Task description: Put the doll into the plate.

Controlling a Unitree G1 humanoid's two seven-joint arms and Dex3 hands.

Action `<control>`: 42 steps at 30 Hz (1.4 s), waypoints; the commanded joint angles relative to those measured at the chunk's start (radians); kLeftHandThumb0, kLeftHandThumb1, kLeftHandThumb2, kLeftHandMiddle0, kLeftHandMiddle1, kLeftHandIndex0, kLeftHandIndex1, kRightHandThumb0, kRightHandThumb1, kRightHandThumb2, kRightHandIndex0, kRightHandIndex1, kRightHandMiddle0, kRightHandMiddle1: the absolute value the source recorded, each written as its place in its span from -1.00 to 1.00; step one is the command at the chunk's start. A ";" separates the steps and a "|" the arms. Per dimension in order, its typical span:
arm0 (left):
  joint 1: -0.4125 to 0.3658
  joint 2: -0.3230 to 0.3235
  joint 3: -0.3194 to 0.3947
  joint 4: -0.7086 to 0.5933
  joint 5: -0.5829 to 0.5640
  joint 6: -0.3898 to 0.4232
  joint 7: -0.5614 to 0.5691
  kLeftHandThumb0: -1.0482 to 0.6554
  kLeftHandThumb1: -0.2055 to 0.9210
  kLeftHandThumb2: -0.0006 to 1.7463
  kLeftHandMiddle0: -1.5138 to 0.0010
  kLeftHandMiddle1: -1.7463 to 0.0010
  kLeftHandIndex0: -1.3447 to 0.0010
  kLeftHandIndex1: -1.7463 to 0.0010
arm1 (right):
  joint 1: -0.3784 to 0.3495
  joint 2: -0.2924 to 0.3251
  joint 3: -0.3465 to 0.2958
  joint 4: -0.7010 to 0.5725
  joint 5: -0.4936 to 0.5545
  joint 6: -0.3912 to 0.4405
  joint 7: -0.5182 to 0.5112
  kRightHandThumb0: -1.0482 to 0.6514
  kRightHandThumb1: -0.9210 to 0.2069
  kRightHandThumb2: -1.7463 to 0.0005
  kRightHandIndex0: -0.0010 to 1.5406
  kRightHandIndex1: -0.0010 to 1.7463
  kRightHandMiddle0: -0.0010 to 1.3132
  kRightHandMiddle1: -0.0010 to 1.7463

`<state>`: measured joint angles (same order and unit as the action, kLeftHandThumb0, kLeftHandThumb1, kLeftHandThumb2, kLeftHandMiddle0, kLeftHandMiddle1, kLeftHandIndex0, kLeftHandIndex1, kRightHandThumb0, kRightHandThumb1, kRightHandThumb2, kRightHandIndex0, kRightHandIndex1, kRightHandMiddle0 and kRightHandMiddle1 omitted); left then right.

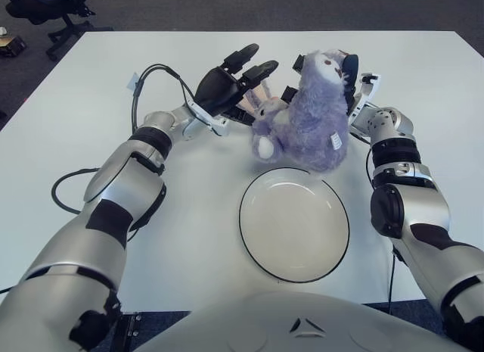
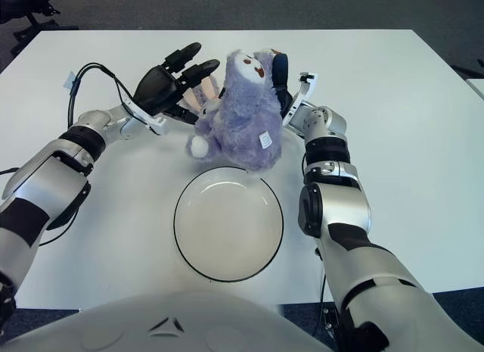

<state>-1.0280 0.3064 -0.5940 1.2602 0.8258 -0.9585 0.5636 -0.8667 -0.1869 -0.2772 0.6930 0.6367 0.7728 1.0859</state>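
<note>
While the purple plush doll (image 1: 308, 113) is being held feet-up by the right hand over the white bench (image 1: 91, 87), toward the far edge and just beyond the rim of the plate (image 1: 294, 223), both hands are flanking it. The left hand (image 1: 227, 87) is showing at the doll's left side with its dark fingers (image 1: 246, 53) spreading wide and reaching toward the pink-lined ear (image 1: 261, 95), which is lying out to that side; whether the fingertips are actually touching the fur cannot be told. The right hand (image 2: 281, 83) is sitting close behind the doll's right side, largely hidden by the plush body, with its fingers closed on the toy. A small white tag (image 1: 336, 141) is hanging on the doll's right flank, and one pale foot (image 1: 264, 148) is pointing upward. The plate, white with a dark rim, is lying empty nearer the robot, with the doll's lower edge just meeting or overhanging its far rim. A black cable (image 1: 155, 70) is looping above the left forearm.
</note>
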 commanded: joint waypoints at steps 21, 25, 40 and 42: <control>-0.040 -0.052 0.178 0.036 -0.449 -0.135 -1.059 -0.84 0.84 -1.00 0.82 1.00 0.72 0.98 | 0.054 0.046 -0.028 -0.125 0.076 0.062 -0.087 0.13 -0.43 0.16 0.52 1.00 0.56 1.00; -0.043 -0.066 0.212 0.034 -0.538 -0.106 -1.282 -0.85 0.83 -1.00 0.81 0.99 0.71 0.98 | 0.058 0.046 -0.029 -0.131 0.079 0.063 -0.091 0.14 -0.43 0.15 0.52 1.00 0.56 1.00; -0.169 -0.079 0.283 0.039 -0.655 0.148 -1.774 -0.82 0.80 -1.00 0.62 0.96 0.72 0.99 | 0.073 0.054 -0.021 -0.148 0.084 0.028 -0.109 0.15 -0.41 0.11 0.52 1.00 0.55 1.00; -0.170 -0.080 0.292 0.034 -0.660 0.156 -1.794 -0.81 0.80 -1.00 0.56 0.95 0.72 0.99 | 0.074 0.055 -0.020 -0.150 0.084 0.025 -0.112 0.15 -0.40 0.10 0.51 1.00 0.55 1.00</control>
<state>-1.0986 0.2373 -0.3226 1.2970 0.1936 -0.8781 -1.0879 -0.8059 -0.1392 -0.2890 0.5694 0.7051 0.8220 0.9926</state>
